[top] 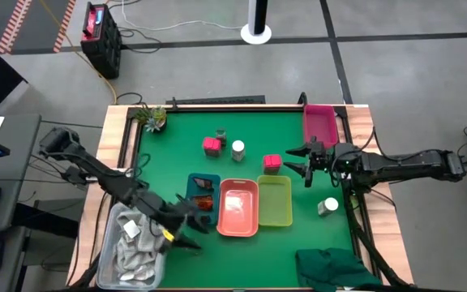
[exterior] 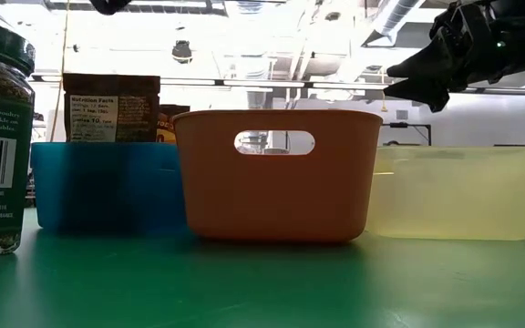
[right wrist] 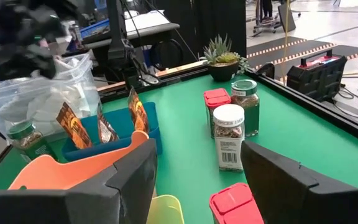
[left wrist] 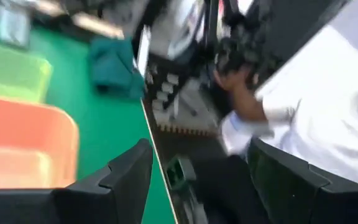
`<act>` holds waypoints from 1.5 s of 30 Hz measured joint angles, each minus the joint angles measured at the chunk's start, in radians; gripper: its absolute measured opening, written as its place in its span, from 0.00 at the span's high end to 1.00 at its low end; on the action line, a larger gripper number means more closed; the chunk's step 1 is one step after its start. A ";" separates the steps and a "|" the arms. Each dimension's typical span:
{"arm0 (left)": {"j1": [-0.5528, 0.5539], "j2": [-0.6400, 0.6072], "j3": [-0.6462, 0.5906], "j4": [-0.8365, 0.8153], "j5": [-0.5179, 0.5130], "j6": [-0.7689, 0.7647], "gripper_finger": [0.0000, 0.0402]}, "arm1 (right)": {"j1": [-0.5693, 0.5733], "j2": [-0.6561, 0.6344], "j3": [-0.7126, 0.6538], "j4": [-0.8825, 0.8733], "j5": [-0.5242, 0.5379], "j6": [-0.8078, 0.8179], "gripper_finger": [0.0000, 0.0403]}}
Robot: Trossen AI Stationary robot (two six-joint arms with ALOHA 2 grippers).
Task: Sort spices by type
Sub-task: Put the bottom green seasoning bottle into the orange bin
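spices sit mid-table: pink cube box [top: 211, 145], white-lidded jar [top: 238, 148] and green-lidded jar [top: 220, 135] at twelve o'clock of the orange tray [top: 238, 228]; brown packets [top: 202, 200] in the blue tray [top: 194, 180]. right gripper [top: 298, 161], jaws apart, hovers beside a second pink box [top: 272, 163]. left gripper [top: 194, 230], jaws apart, empty at eight o'clock.

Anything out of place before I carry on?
One white-lidded jar sits alone right of the yellow-green tray, standing upright, away from the other spices. The right gripper hovers open beside a pink box; the left gripper is by the blue tray.
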 joint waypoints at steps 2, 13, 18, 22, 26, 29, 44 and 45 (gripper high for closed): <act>-0.014 0.049 0.097 -0.170 0.002 0.011 0.38 | 0.000 0.000 0.000 0.000 0.000 0.000 0.35; -0.085 0.357 0.623 -1.032 -0.081 0.050 0.38 | 0.003 0.000 0.000 -0.003 0.000 0.000 0.35; -0.087 0.471 0.759 -1.275 -0.010 0.028 0.38 | 0.003 0.000 0.000 -0.004 0.000 0.001 0.35; -0.085 0.526 0.809 -1.351 0.002 0.072 0.38 | 0.002 0.000 0.000 -0.004 0.000 0.000 0.35; -0.085 0.531 0.816 -1.361 -0.010 0.111 0.38 | 0.002 0.000 0.000 -0.006 0.000 0.000 0.35; -0.084 0.532 0.816 -1.365 -0.023 0.145 0.36 | 0.002 0.000 0.000 -0.006 0.000 0.000 0.35; -0.098 0.577 0.809 -1.376 -0.061 0.389 0.24 | 0.002 0.000 0.000 -0.009 0.000 0.000 0.35; -0.098 0.586 0.809 -1.377 -0.061 0.407 0.24 | 0.002 0.000 0.000 -0.012 0.000 0.000 0.35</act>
